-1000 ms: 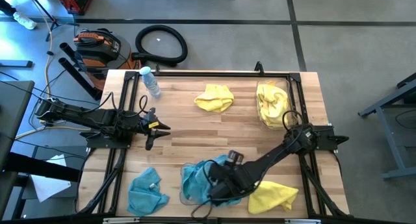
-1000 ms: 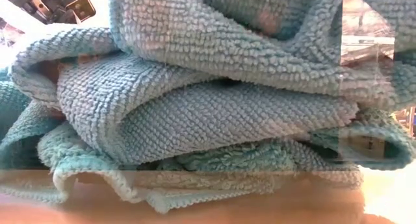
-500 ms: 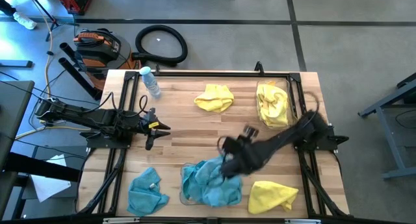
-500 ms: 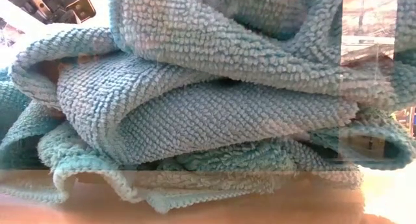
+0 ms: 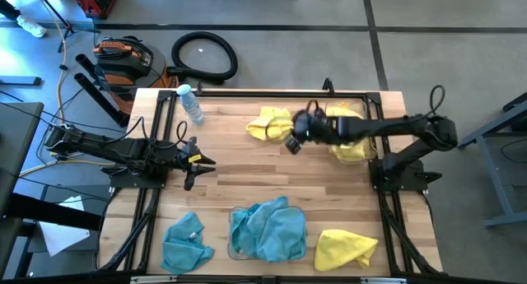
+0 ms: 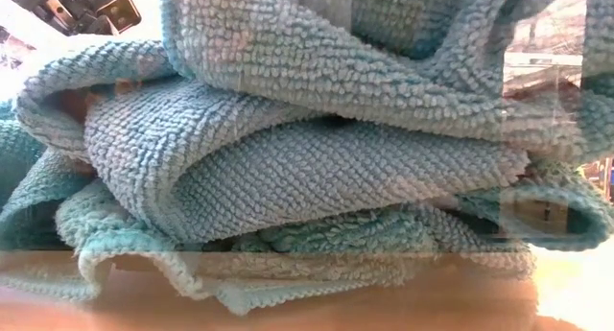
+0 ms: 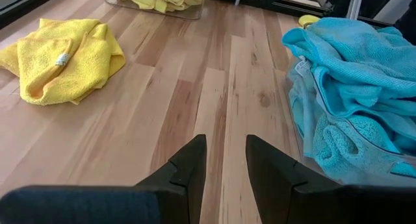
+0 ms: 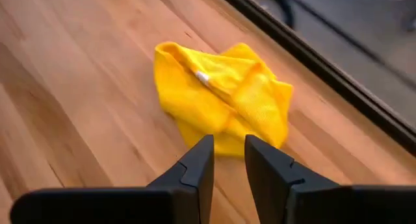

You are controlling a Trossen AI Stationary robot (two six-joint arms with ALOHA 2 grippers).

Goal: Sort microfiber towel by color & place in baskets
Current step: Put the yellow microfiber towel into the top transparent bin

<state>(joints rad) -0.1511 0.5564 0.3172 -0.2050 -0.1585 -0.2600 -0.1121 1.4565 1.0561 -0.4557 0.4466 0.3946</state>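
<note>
My right gripper (image 5: 290, 142) is open and empty. It hovers just short of a loose yellow towel (image 5: 272, 123), which lies crumpled on the table at the far middle and also shows in the right wrist view (image 8: 224, 94). My left gripper (image 5: 200, 160) is open and empty at the table's left. A clear basket (image 5: 329, 126) at the far right holds yellow towels (image 5: 346, 136). A clear basket (image 7: 300, 113) at the near middle holds a heap of teal towels (image 5: 268, 230), which fills the low view (image 6: 307, 168).
A loose teal towel (image 5: 185, 243) lies at the near left. A loose yellow towel (image 5: 346, 249) lies at the near right. A clear water bottle (image 5: 191, 104) lies at the far left. Bare wood stretches across the table's middle (image 5: 263, 173).
My right gripper has risen off the teal heap at the near edge and swung toward the far edge, ending beside the loose yellow towel. The teal heap stays in its basket. My left arm has kept still.
</note>
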